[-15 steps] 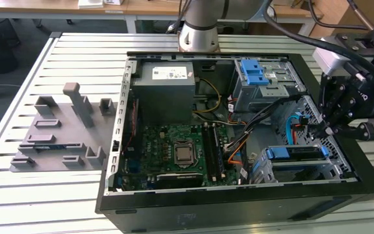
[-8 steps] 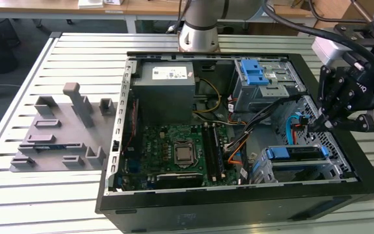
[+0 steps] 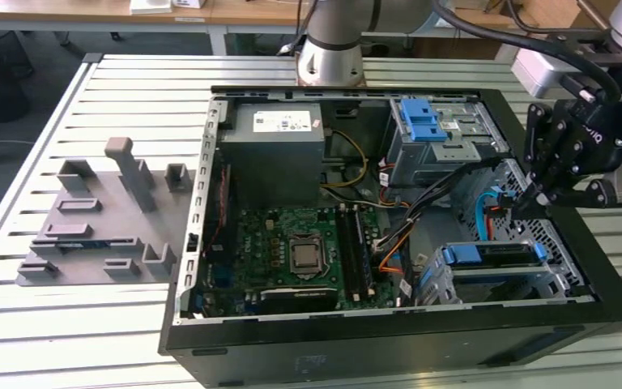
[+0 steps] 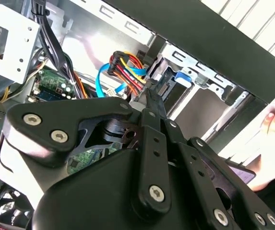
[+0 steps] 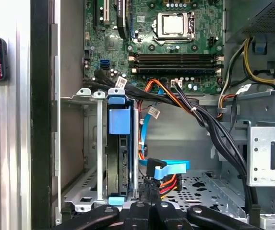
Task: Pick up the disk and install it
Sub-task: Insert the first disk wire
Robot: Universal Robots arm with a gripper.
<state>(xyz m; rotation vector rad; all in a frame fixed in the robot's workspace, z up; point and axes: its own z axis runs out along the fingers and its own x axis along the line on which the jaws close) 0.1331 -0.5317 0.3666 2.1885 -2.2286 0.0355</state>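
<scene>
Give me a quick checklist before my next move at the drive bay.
1. Disk standing in its bay: ok.
2. Disk fully seated: cannot tell.
3. Gripper clear of the disk: ok, it is beside it.
4. Cables clear of the gripper: not ok, the blue cable and the coloured wires lie right at its tip.
5. Person's hand away from the case: not ok, it is just outside the wall.

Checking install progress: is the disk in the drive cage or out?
In. The disk sits edge-up between the cage rails; the gripper hangs beside the bay.
</scene>
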